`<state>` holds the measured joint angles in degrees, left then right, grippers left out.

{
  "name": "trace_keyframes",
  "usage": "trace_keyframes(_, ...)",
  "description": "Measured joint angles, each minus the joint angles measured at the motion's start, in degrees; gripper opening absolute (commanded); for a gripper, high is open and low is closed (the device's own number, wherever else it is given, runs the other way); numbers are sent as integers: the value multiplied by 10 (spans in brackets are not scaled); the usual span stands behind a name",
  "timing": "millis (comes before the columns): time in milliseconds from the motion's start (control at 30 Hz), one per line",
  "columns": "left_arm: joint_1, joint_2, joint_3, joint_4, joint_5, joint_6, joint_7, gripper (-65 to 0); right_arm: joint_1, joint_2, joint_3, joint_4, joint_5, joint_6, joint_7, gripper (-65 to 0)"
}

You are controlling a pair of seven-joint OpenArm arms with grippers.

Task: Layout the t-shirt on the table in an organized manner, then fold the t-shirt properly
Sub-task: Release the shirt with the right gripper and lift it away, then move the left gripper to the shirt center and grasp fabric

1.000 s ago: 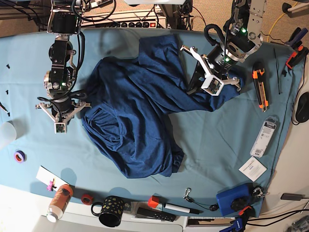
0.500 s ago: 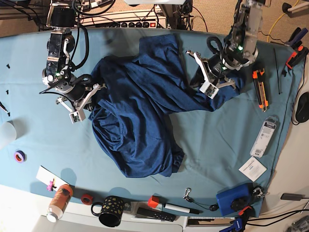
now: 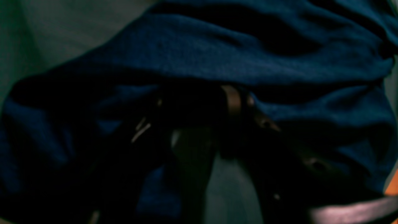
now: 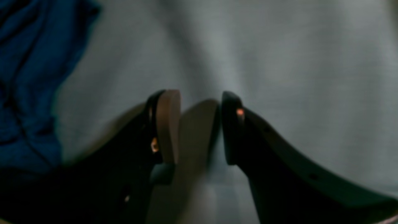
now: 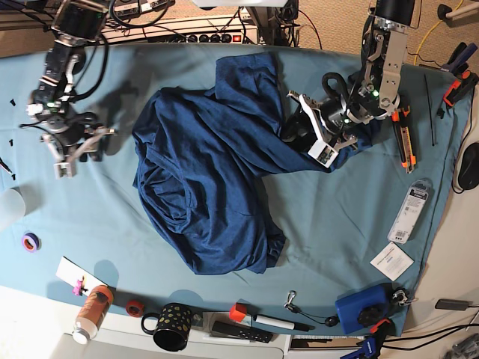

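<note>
spreading the crumpled t-shirt (image 5: 209, 179) calls for gripping true corners. the right gripper (image 4: 199, 127) hovers empty, jaws parted, over the table (image 5: 337, 217); the left gripper (image 5: 318, 134) sits in fabric, its grip unclear.

A black spotted mug (image 5: 171, 326) stands beside a red tape roll (image 5: 134, 307).

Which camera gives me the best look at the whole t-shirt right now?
The base view: it shows the whole t-shirt crumpled across the table, with the left gripper at its edge. The left wrist view shows only dark, blurred folds close up. The right wrist view catches just a blue edge beside the open right gripper.
</note>
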<state>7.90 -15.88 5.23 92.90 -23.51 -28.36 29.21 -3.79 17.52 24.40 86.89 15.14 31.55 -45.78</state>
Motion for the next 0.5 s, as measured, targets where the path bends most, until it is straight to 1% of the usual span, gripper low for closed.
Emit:
trace_keyframes(133,-3,2,0,3,-17,-2,2,-409,0,21,36,0,52,0,-11,-427)
trace_keyframes(233,-8,2,0,23,-25,-38,6,-409,0,26,55,0,95,1,-38,-427)
trace_keyframes(267,-11,3,0,33,-26,-45,5,-409,0,26,57,0,109,15,-50,-427)
trace_keyframes(300,-15,4,0,42,-27,-45,3,-409,-2,26,58,0,126,31,-63,-427)
trace_keyframes(367,-19,5,0,60,-27,-45,4,-409,-11,24,57,0,168,49,-73,-427)
trace_keyframes(433,-24,10,0,69,-26,-45,4,-409,-23,23,57,0,200,76,-85,-427)
trace_keyframes(500,-39,17,0,70,-25,-45,8,-409,-37,18,56,0,228,82,-97,-427)
